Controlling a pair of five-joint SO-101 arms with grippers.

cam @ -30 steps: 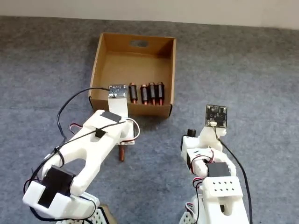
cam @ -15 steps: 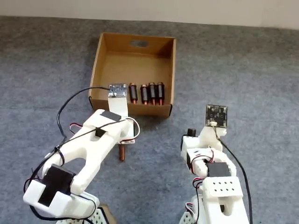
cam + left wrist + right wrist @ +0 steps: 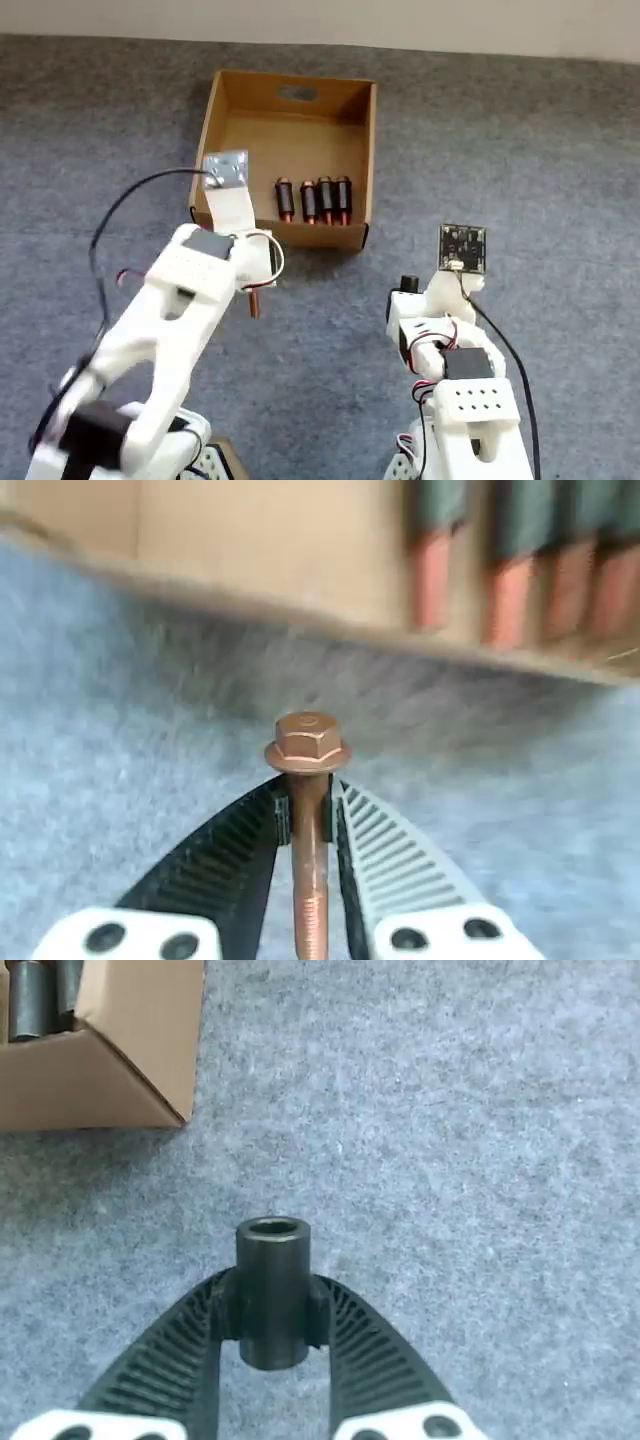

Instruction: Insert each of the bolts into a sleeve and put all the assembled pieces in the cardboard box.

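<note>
- Across the whole high view we see one grey carpet (image 3: 520, 150) as the work surface, with everything else resting on it or hanging above it.
- We count two white arms. The left arm (image 3: 180, 300) runs from the lower left corner up toward the centre, and the right arm (image 3: 450, 380) stands at lower right.
- We count one cardboard box (image 3: 320, 236) at upper centre, open on top. The left arm's wrist camera board (image 3: 225, 170) overlaps the box's left wall.
- We count four assembled pieces (image 3: 309, 201) lying side by side in a row against the box's front wall, right of its middle.
- We count one loose bolt (image 3: 308, 830), copper-coloured with a hex head. The left gripper (image 3: 308, 798) is clenched on its shank, and the head sticks out past the fingertips. In the high view it hangs just below the box's front wall, which stands between it and the row of pieces.
- We count one loose sleeve (image 3: 272, 1260), a dark tube. The right gripper (image 3: 272, 1305) grasps it from both sides with its open bore facing the camera. It sits over bare carpet, below and right of the box's lower right corner and apart from the bolt.
</note>
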